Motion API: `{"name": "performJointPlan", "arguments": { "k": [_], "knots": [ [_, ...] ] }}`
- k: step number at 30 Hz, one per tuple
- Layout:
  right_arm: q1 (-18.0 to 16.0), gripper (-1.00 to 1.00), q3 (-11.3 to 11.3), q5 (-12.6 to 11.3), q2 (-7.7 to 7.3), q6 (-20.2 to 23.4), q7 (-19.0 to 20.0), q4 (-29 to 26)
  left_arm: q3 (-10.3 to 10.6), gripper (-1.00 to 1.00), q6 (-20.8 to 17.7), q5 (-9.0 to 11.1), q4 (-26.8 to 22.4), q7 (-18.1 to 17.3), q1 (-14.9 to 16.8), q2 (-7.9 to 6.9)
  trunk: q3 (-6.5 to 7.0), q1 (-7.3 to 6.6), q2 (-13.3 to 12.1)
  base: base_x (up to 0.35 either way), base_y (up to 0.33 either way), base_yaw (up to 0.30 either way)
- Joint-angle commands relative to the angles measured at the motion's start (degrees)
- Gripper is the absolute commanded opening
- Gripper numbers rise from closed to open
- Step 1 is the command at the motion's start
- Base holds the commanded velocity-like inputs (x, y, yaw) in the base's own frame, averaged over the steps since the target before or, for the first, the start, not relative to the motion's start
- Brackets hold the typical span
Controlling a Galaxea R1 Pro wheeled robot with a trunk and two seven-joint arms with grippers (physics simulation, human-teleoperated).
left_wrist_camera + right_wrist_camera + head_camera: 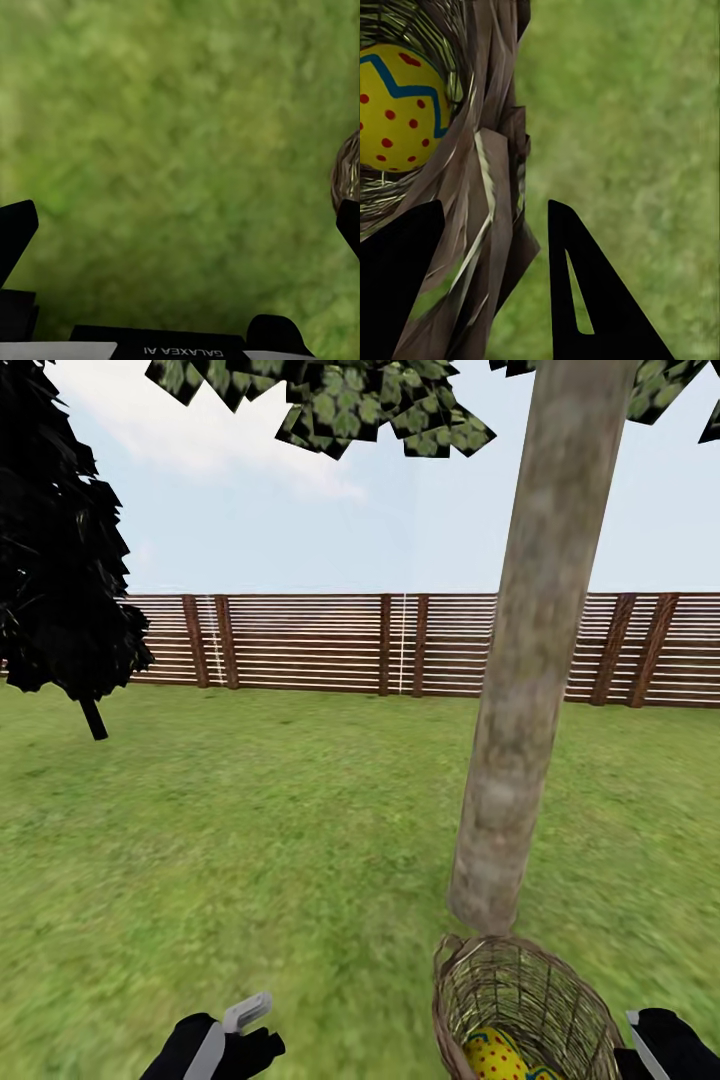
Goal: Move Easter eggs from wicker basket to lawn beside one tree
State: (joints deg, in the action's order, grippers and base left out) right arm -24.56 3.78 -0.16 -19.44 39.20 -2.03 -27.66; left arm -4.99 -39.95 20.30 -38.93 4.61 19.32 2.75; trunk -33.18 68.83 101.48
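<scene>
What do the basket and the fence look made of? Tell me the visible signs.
The wicker basket looks like woven natural fibre, matte brown: interlaced strands show along its rim. The fence looks like reddish-brown wood: thin horizontal slats between thicker posts. Both are simulator renders, so this is appearance only.

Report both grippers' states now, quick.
Left gripper: open, nothing between its fingers, over the lawn.
Right gripper: partly closed, fingers clamped on the wicker basket wall.

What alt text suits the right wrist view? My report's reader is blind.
The right gripper's black fingers straddle the brown woven wicker basket's rim, one inside, one outside over the green lawn. A yellow, red-dotted Easter egg lies inside.
</scene>
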Motion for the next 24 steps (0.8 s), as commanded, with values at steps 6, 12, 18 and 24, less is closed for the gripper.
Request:
{"name": "performJointPlan", "arguments": {
  "k": [6, 12, 18, 24],
  "knots": [
    [-0.1, -1.0, 0.2, -0.4, 0.1, 0.3, -0.2, -0.1, -0.2, 1.0, -0.3, 0.6, -0.1, 0.5, 0.0, 0.06, -1.14, 1.32, 2.5, 0.0, 0.0, 0.0],
    [-0.1, -1.0, 0.1, -0.3, 0.11, 0.3, -0.2, 0.0, -0.2, 1.0, -0.3, 0.6, 0.0, 0.5, 0.0, 0.49, -2.22, 2.64, 4.9, 0.0, 0.0, 0.0],
    [0.0, -1.0, 0.2, -0.2, 0.11, 0.3, -0.2, 0.0, -0.1, 1.0, -0.3, 0.6, -0.1, 0.5, 0.0, 0.5, -3.3, 3.95, 7.3, 0.0, 0.0, 0.0],
    [0.0, -1.0, 0.2, -0.3, 0.11, 0.3, -0.2, 0.0, -0.1, 1.0, -0.3, 0.6, -0.1, 0.3, 0.0, 0.53, -3.66, 4.39, 8.1, 0.013, 0.0, 0.0]
  ]
}}
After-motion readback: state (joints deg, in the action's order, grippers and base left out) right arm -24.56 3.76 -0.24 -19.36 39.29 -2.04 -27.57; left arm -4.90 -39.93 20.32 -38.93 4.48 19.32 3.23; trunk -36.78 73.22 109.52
